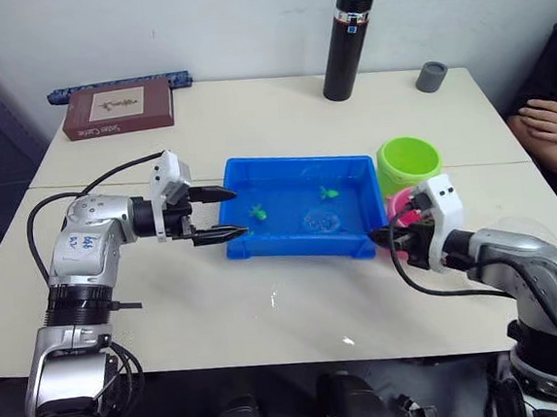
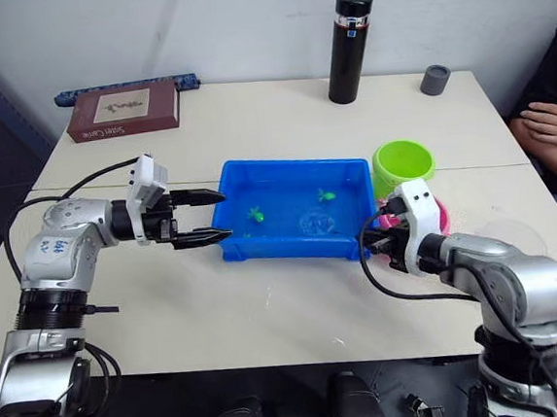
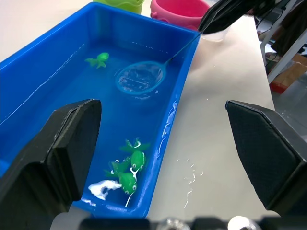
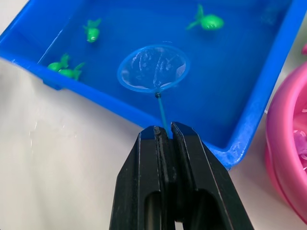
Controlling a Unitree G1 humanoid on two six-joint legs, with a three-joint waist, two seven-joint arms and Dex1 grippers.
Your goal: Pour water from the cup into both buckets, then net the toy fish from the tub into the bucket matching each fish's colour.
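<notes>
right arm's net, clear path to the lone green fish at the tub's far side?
Probably yes. The right gripper holds the net over open water in the tub; nothing lies between the hoop and that green fish.

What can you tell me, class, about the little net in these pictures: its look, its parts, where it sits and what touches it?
The net is a small round hoop with a light blue rim and fine, see-through mesh, on a thin blue rod handle. The hoop lies inside the blue tub, low over its floor, empty, with green toy fish apart from it. The handle slants up over the tub's rim to the right hand, whose black fingers are shut on its end.
</notes>
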